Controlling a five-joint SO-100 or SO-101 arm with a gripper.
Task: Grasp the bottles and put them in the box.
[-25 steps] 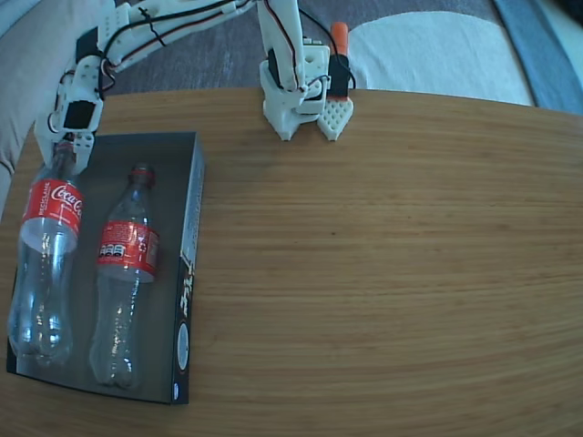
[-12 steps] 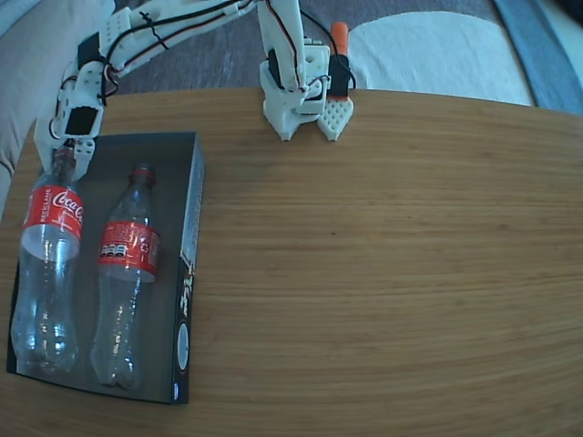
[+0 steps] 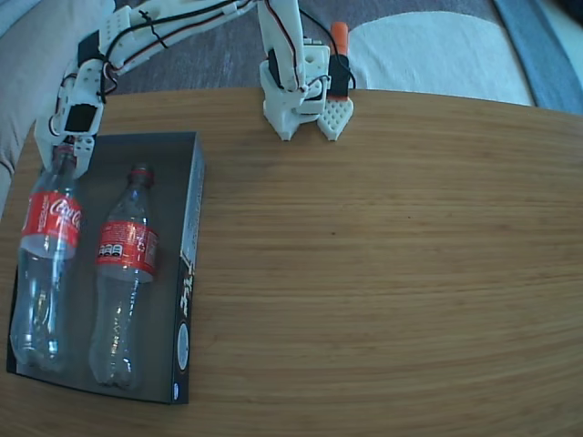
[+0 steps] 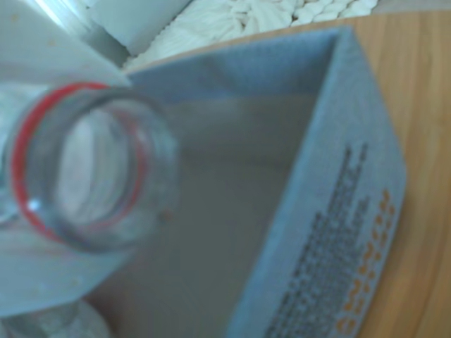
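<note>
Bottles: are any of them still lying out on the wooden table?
No, both bottles lie inside the box in the fixed view.

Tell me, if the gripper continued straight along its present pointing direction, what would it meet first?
The gripper points down at the neck of the left bottle in the box, so that bottle comes first; the wrist view shows its open mouth directly ahead. Contact likely already exists, but depth is unclear.
</note>
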